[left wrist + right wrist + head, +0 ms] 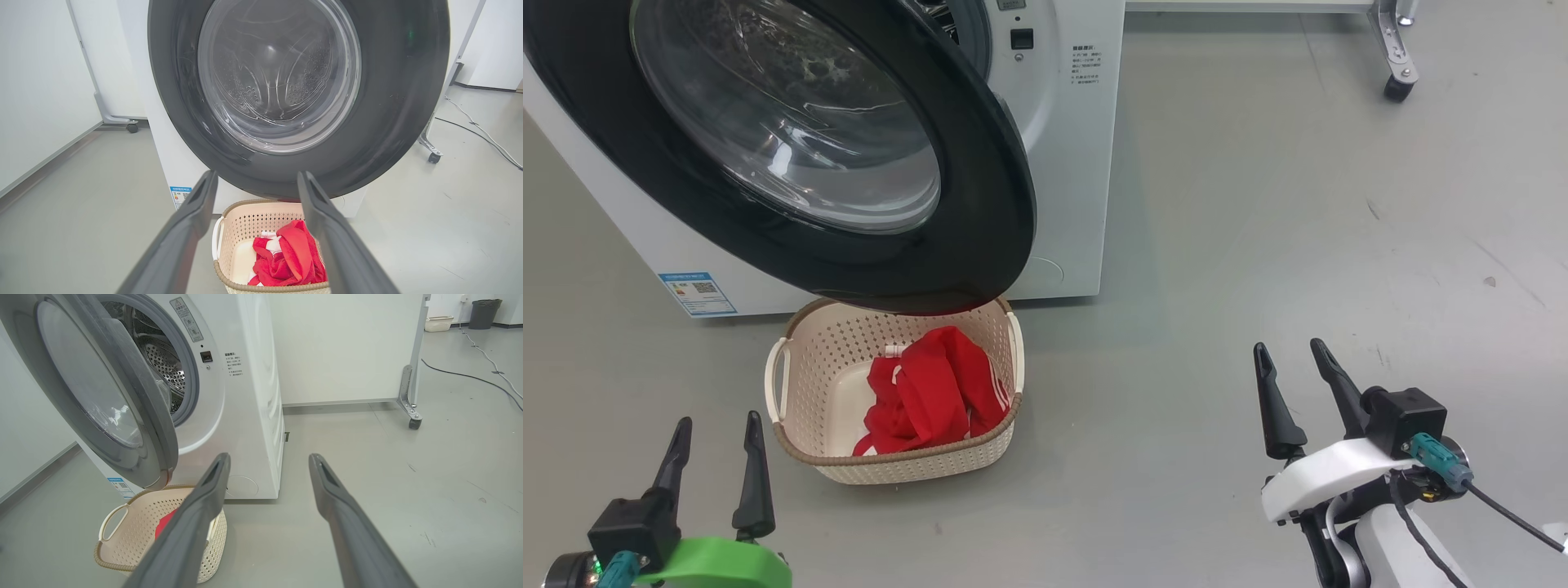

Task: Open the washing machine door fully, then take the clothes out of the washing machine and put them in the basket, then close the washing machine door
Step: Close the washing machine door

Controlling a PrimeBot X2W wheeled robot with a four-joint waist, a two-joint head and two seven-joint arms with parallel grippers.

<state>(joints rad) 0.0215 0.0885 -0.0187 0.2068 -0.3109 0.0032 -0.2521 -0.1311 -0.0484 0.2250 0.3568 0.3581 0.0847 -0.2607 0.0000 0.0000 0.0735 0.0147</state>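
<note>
Now the washing machine door (1005, 188) stands partly open, swung out from the front of the washing machine (1070, 163), and in the head view its lower black edge hangs over the back rim of the basket (825, 359). The basket sits on the grey floor (1258, 245) just in front of the machine, and the clothes (931, 392) lie inside it, heaped toward its right side (a red bundle with some white stripes showing). In the right wrist view the steel drum (163, 367) is visible behind the door. The left gripper (719, 418) is at the lower left, near the basket but not touching it, its fingers spread apart and holding nothing. The right gripper (1289, 345) is well apart to the right above the bare floor, also spread and empty.
</note>
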